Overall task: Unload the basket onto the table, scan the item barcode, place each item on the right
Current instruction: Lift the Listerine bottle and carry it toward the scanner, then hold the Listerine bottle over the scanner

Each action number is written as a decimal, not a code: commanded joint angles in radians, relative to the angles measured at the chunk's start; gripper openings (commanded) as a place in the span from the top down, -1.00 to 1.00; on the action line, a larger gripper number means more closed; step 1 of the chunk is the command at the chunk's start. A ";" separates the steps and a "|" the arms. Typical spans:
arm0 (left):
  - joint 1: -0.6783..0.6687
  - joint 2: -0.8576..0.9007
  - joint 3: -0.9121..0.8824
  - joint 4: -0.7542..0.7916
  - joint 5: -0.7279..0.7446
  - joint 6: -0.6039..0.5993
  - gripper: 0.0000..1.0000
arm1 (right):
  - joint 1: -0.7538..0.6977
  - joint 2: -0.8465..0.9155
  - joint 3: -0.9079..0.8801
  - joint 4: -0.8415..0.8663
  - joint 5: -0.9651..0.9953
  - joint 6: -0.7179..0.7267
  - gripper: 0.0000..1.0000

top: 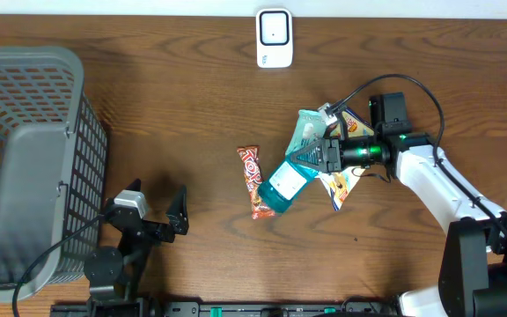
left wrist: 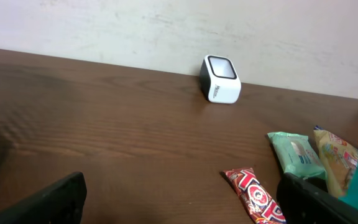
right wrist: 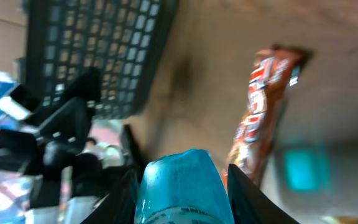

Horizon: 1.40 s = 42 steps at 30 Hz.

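Reaching in from the right side, the right arm lies stretched low over the table (top: 192, 106). Its gripper (top: 306, 157) is clamped partway closed on a blue bottle (top: 282, 185), just beside a red candy bar (top: 251, 180). The white scanner (top: 274, 38) stands well apart from them. The left gripper (top: 157, 200) is spread wide and holds nothing, near the grey basket (top: 25, 132).

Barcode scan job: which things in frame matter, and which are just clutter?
In play:
- blue bottle, held by the right gripper
- white scanner at the table's far edge

Lying about:
- red candy bar
- green wipes pack
- snack packet
- grey basket
- left gripper, open and holding nothing
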 commanded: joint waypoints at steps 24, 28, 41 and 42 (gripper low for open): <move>-0.005 -0.007 -0.017 -0.029 0.002 -0.009 -0.96 | 0.293 -0.211 0.196 0.167 1.272 -0.091 0.97; -0.005 -0.007 -0.017 -0.029 0.002 -0.009 -0.96 | 0.361 -0.176 0.196 0.250 1.442 -0.212 0.96; -0.005 -0.007 -0.017 -0.029 0.002 -0.009 -0.96 | 0.401 0.131 0.319 0.557 1.682 -0.604 0.91; -0.005 -0.007 -0.017 -0.029 0.002 -0.009 -0.96 | 0.402 0.176 0.367 0.558 1.700 -0.627 0.91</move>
